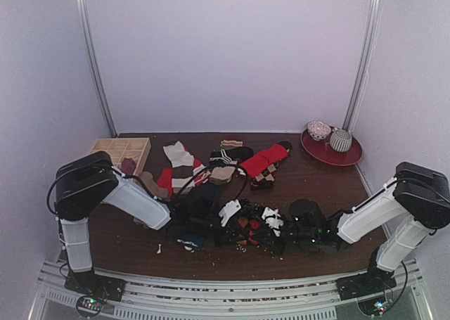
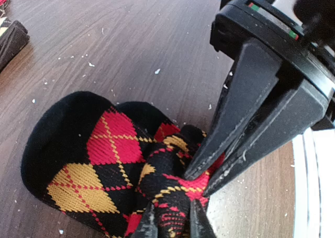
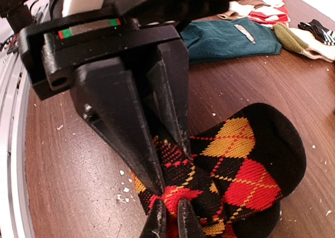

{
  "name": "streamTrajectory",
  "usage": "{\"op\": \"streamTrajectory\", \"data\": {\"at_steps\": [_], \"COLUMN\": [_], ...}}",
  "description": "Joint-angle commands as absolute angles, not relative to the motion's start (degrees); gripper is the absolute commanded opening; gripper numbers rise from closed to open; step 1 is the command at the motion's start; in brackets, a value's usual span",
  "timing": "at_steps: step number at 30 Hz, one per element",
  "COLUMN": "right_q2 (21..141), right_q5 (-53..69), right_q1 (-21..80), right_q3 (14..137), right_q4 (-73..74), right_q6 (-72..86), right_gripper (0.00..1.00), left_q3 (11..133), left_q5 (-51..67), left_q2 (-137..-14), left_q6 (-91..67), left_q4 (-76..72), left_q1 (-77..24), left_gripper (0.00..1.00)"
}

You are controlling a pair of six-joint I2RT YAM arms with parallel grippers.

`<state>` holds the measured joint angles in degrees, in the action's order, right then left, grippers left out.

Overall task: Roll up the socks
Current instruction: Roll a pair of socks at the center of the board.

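Observation:
A black argyle sock (image 1: pixel 249 226) with red and yellow diamonds lies bunched near the table's front middle. My left gripper (image 2: pixel 172 222) is shut on a twisted fold of this sock (image 2: pixel 99 159). My right gripper (image 3: pixel 170 215) pinches the same sock (image 3: pixel 246 165) from the opposite side, its jaws shut on red fabric. The two grippers meet tip to tip, so the right gripper (image 2: pixel 201 184) shows in the left wrist view and the left gripper (image 3: pixel 172 172) in the right wrist view. A dark teal sock (image 3: pixel 230 39) lies flat beyond them.
More socks lie across the middle of the table, among them a red one (image 1: pixel 264 160) and a striped one (image 1: pixel 179 167). A wooden compartment box (image 1: pixel 121 151) stands at the back left. A red plate (image 1: pixel 351 158) with rolled socks sits at the back right. Small white crumbs dot the wood.

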<state>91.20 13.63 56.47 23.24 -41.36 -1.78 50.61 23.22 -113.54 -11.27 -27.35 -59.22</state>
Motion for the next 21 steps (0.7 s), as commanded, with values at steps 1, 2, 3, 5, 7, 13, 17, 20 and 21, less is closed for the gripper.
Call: {"op": "streamTrajectory", "data": {"at_steps": [1, 2, 3, 5, 7, 13, 17, 20, 21], "right_q2": [92.9, 92.9, 93.2, 93.8, 94.4, 95.7, 97.4, 99.0, 99.7], "right_q5": [13.6, 13.5, 13.7, 14.7, 15.9, 16.0, 18.8, 19.8, 20.1], "right_q1": [56.1, 55.9, 55.6, 54.7, 54.1, 53.2, 52.6, 52.3, 52.3], "right_q3": [18.7, 18.4, 18.2, 17.9, 17.3, 14.1, 11.3, 10.8, 10.9], "right_q4": [-40.2, -39.7, -39.0, -38.3, -38.3, -39.0, -44.9, -47.2, -47.5], "right_q6": [6.8, 8.3, 9.8, 12.7, 15.7, 24.4, 31.0, 33.1, 33.4], "right_gripper": [0.00, 0.00, 0.00, 0.00, 0.00, 0.00, 0.00, 0.00, 0.00], "left_q3": [49.0, 49.6, 50.1, 50.6, 50.4, 39.7, 29.1, 25.9, 26.3], "left_q5": [15.3, 14.2, 13.3, 11.1, 8.3, 0.8, 4.2, 8.8, 10.1], "left_q2": [-115.9, -115.3, -114.6, -112.9, -110.6, -96.9, -89.0, -89.0, -90.3], "left_q6": [-8.9, -8.3, -7.7, -6.5, -5.8, -5.0, -2.0, 1.7, 3.0], "left_q4": [-8.1, -7.8, -7.7, -8.0, -8.8, -21.8, -38.6, -48.8, -50.0], "left_q1": [-59.8, -59.8, -59.8, -59.8, -59.8, -60.2, -61.0, -61.3, -61.3], "left_gripper": [0.23, 0.31, 0.36, 0.49, 0.60, 0.80, 0.79, 0.79, 0.79]}}
